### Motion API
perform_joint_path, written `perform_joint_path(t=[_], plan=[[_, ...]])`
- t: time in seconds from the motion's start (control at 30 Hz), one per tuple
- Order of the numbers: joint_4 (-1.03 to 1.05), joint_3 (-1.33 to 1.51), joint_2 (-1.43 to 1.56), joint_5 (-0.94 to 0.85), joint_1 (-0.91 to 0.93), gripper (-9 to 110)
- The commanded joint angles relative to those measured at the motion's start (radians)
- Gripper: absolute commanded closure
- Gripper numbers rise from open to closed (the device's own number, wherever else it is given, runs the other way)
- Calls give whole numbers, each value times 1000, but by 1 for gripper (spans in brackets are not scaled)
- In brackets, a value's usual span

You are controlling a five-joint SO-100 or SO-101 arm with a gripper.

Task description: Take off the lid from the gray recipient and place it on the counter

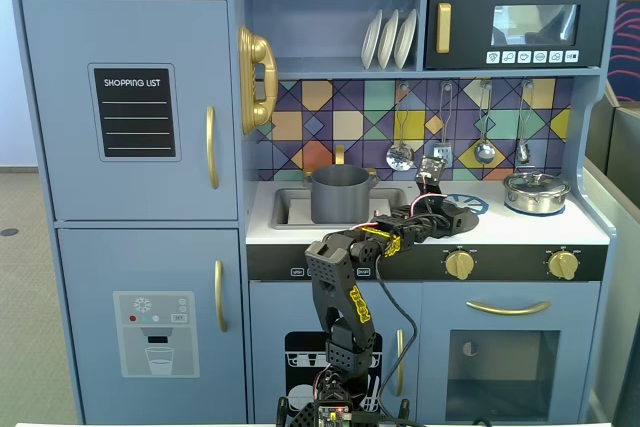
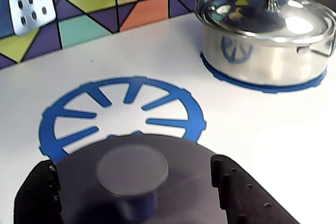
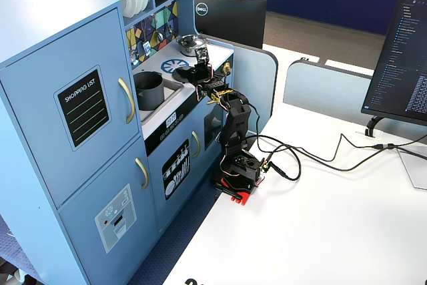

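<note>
My black two-finger gripper is open over the round flat matte dark gray lid: the knob sits between my fingers, one either side of it in the wrist view. The lid is off the pot and lying on the flat white toy-kitchen counter, its far edge overlapping the near rim of the printed blue burner ring.

The tall matte dark gray cylindrical recipient stands open in the recessed sink, left of my arm in a fixed view. Removal's done, I'd say; this is the placing step.

Next: back off upward without dragging the knob.

Beyond the ring, the shiny silver pot with its own lid is well apart from mine. Keep clear.
</note>
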Motion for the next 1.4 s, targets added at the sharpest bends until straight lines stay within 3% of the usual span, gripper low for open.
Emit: perform_joint_path(t=[0.0, 0.13, 0.27, 0.37, 0.53, 0.73, 0.97, 1.1, 1.37], plan=[[12, -55, 112, 8, -8, 72], [252, -35, 351, 11, -38, 80], [834, -23, 693, 75, -107, 102], [1184, -37, 877, 135, -216, 102], [1477, 112, 1095, 80, -399, 102], [1555, 457, 1235, 48, -541, 102], [1358, 854, 1279, 38, -611, 102], [1374, 930, 1281, 87, -660, 102], [1620, 934, 1279, 104, -676, 101]])
